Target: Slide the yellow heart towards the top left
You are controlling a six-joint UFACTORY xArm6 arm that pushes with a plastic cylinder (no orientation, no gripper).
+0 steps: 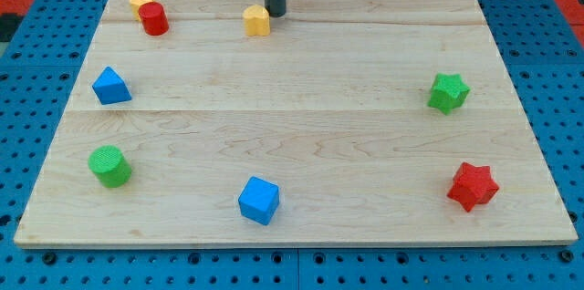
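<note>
Yellow heart block (257,21) sits just left of my tip (275,13), a bare rod holding nothing; push goes left.

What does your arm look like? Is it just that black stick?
Yes, all you can see of my arm is a straight rod, round like a thick crayon, dark grey to black. It comes in from the view's top, so its upper part is cut off. No cables, stickers or markings show. My tip is its plain blunt end, just right of the yellow heart.
</note>
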